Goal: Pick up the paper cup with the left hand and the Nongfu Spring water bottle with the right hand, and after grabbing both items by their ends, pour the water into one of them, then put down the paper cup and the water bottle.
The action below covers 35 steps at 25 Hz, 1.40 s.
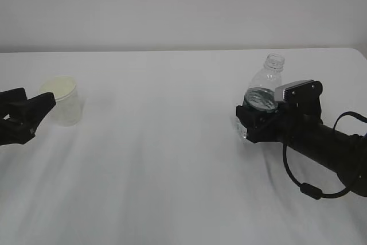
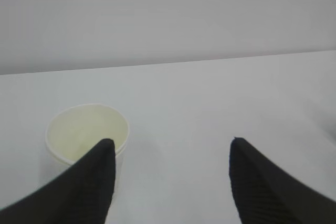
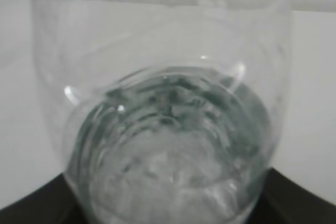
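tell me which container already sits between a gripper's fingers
The water bottle, flanked by the right gripper; the paper cup stands outside the left gripper's fingers.

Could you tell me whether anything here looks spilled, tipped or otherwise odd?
Nothing stands out. The paper cup stands upright by the left gripper, and the water bottle stands upright, uncapped, between the right gripper's fingers. No water shows on the table.
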Motion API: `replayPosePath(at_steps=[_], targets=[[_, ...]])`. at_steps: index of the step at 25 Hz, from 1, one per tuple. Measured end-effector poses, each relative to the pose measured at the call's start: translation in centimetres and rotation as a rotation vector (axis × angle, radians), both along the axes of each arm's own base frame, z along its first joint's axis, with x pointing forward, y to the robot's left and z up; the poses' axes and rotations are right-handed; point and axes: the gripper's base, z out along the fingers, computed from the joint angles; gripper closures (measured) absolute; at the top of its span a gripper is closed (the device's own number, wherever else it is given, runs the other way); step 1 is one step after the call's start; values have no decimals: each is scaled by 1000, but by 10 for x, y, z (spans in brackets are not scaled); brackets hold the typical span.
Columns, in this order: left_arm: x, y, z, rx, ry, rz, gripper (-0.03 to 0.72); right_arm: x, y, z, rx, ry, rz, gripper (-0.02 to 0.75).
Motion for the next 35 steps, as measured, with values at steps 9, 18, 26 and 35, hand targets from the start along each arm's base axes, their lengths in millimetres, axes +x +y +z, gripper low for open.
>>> replayPosePath(at_steps=[9, 18, 26, 35], targets=[[0, 0, 0, 0, 0, 0, 204, 0, 0, 1, -4, 4, -1, 313], [0, 0, 0, 0, 0, 0, 204, -15, -3, 31, -64, -68, 14, 313], [0, 0, 0, 0, 0, 0, 204, -37, -8, 67, -114, -72, 5, 314], [0, 0, 0, 0, 0, 0, 204, -53, -13, 103, -165, -95, -15, 314]])
